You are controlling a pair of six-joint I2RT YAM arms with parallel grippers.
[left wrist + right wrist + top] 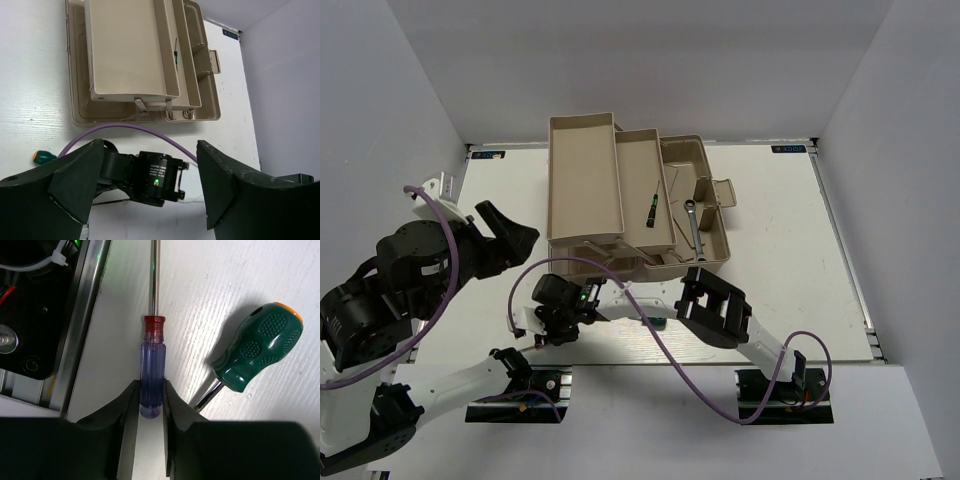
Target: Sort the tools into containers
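Blue translucent plastic, faceted, with a red collar and a thin steel shaft: the blue-handled screwdriver (152, 375) lies on the grained white table (210, 290), near of the beige plastic toolbox (710, 160). The right gripper (151, 390) pinches its handle narrowly. Just beside it lies the dimpled stubby green screwdriver (257, 352). The left gripper (150, 180) gapes wide.

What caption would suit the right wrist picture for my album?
Black fingers pinch a red-collared blue-handled screwdriver; a stubby green screwdriver lies beside it.
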